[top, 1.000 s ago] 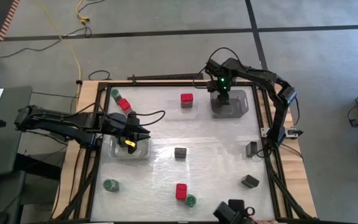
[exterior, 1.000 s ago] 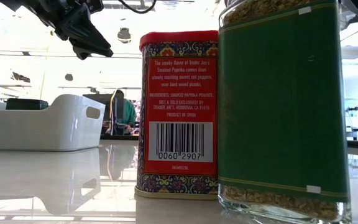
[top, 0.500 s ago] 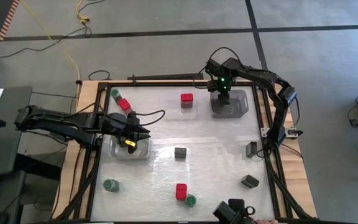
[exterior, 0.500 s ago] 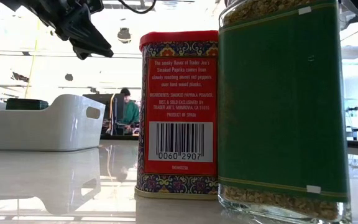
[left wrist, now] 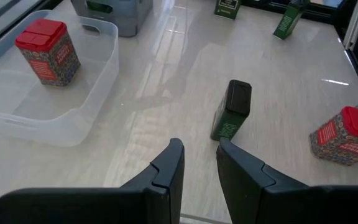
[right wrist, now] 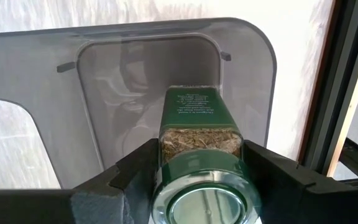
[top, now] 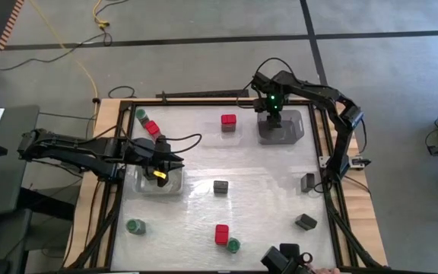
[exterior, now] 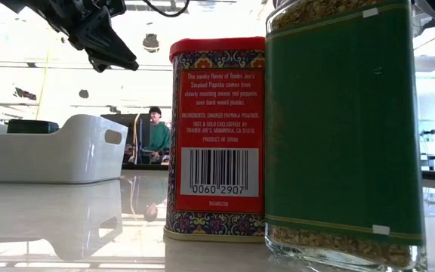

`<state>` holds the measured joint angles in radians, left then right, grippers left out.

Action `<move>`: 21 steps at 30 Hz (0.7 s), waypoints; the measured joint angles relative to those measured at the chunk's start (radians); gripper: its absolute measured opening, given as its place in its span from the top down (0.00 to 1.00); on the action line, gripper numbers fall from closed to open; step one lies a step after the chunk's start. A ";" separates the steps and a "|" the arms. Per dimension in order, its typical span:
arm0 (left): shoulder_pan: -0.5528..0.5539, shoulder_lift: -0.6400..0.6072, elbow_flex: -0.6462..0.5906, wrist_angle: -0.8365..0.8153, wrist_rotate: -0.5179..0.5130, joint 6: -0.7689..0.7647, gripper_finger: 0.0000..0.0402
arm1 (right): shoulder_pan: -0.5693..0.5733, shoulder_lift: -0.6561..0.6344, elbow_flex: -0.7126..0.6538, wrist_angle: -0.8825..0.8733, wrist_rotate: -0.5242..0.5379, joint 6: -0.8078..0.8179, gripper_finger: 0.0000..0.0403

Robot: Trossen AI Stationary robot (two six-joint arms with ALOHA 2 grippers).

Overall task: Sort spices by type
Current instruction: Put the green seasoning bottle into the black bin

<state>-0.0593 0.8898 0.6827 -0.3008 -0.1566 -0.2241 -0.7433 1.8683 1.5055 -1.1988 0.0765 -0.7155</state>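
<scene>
1. At the table's far left corner a round green-lidded glass jar stands just beside a red square tin.
2. Near the front left edge another green-lidded jar stands alone.
3. The left gripper hangs over the clear plastic tray at the left side of the white table. Its two dark fingers are nearly closed, with a narrow gap between them, and hold nothing.
4. In the left wrist view a red patterned tin with a red lid stands upright inside the clear tray.
5. A dark green boxy tin with a black cap sits near the table's middle, beside the clear tray.
6. A red square tin stands near the far edge, well apart from the others.
7. At the front edge a red paprika tin stands touching or just beside a green-labelled glass jar of herbs; both fill the low view.
8. The right gripper hovers over the grey plastic tray at the far right. Its fingers are clamped on a square glass jar of dried herbs with a green lid, held above the tray's inside.
9. Two dark tins lie near the right edge, one behind the other.
</scene>
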 joint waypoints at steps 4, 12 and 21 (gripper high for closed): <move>0.000 0.000 0.000 0.000 0.000 0.000 0.78 | 0.000 0.000 0.000 0.000 0.000 0.000 0.38; 0.000 0.000 0.000 0.000 0.000 0.000 0.78 | 0.000 0.000 0.000 0.002 0.000 0.000 0.37; 0.000 0.000 0.000 0.000 0.000 0.000 0.78 | 0.000 -0.001 0.000 0.003 0.000 0.000 0.32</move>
<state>-0.0593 0.8898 0.6827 -0.3009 -0.1562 -0.2245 -0.7433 1.8675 1.5055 -1.1954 0.0765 -0.7151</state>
